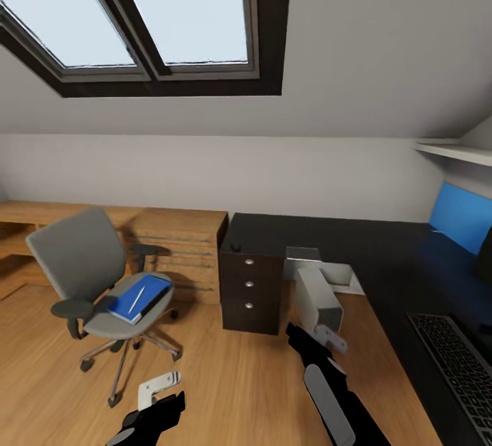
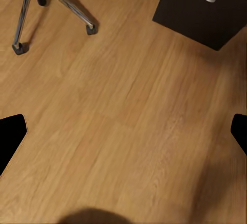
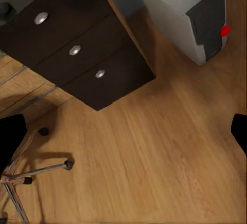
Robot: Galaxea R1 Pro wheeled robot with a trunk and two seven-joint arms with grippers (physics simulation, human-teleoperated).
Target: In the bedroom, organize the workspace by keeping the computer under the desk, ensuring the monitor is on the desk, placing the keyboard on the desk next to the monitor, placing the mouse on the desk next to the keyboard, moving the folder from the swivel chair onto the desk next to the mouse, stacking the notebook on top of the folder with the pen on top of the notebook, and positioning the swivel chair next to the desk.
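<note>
Both grippers hang spread and empty over the floor [image 1: 225, 378], left gripper [image 1: 160, 401] low near the chair [image 1: 89, 261], right gripper [image 1: 321, 350] near the computer [image 1: 318, 296]; each wrist view shows dark fingertips wide apart at the frame edges. Folder [image 1: 140, 298] lies on the chair seat with the pen [image 1: 137, 299] across it, waiting to be carried over. Computer stands beside the drawer unit [image 1: 251, 289] at the desk [image 1: 383, 255] edge. Keyboard [image 1: 458, 364] sits on the desk already.

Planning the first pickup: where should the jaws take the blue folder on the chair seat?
Probably the folder's front corner overhanging the swivel chair's seat edge, approached from the open floor side. It lies flat, with a pen on top, so keep it level.
</note>
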